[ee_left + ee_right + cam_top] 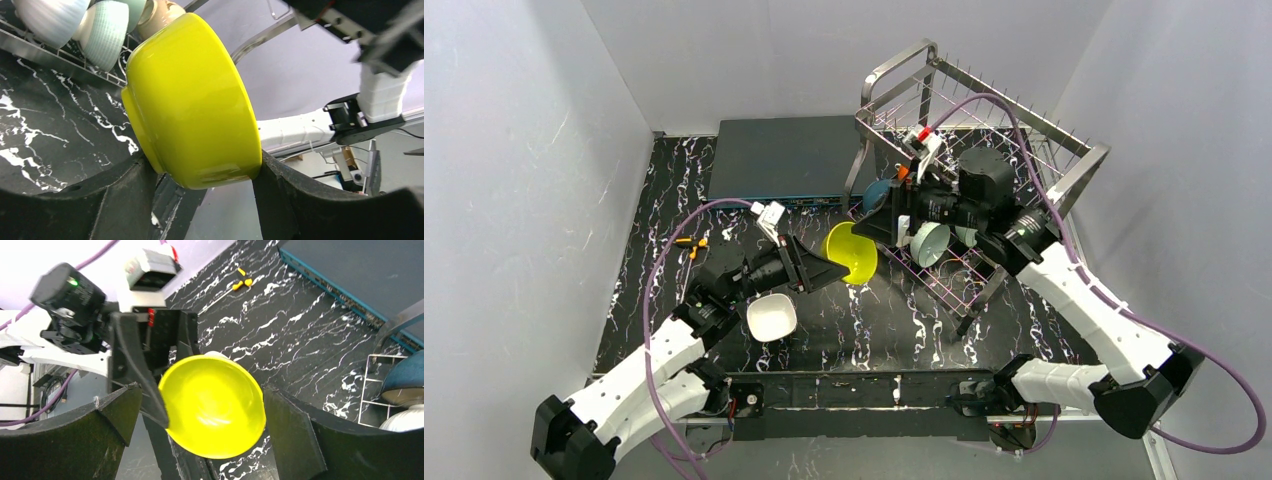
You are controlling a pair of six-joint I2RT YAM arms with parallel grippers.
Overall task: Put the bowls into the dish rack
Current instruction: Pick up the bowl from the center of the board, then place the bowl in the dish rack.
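Observation:
My left gripper [821, 271] is shut on a yellow-green bowl [852, 252], held on edge above the table with its hollow turned toward the dish rack [1024, 140]. In the left wrist view the bowl [192, 100] is clamped between both fingers [125, 195]. My right gripper [876, 226] hangs open in front of the rack, facing the bowl's hollow [212, 405]; its fingers [295, 435] stand wide on either side, apart from the rim. A white bowl [771, 317] sits on the table under the left arm. In the rack stand a pale green bowl [931, 243] and a dark blue one [877, 192].
A flat dark grey-blue box [784, 158] lies at the back, left of the rack. A small yellow-handled tool [690, 243] lies at the table's left. White [52, 20], pale green [105, 32] and tan [160, 15] bowls line the rack's lower tier.

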